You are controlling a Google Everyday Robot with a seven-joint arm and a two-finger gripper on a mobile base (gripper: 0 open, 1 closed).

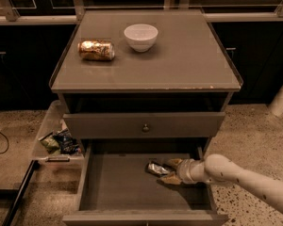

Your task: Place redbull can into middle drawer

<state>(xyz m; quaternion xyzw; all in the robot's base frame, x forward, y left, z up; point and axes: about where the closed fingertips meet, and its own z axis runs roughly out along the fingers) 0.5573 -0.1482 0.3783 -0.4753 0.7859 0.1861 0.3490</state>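
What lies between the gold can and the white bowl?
Only bare cabinet top between gold can and white bowl, in the camera view. The pincer is in the middle drawer, at the redbull can.

No readable text, pincer (164,171) in middle drawer (115,188)

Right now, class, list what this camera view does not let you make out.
Can: one end hidden by the end effector, which sits in the open drawer; grip unclear.
Arm: cut off by the right edge.
Bin at left: contents too dark and small to name.
Closed drawer: inside hidden by its front.
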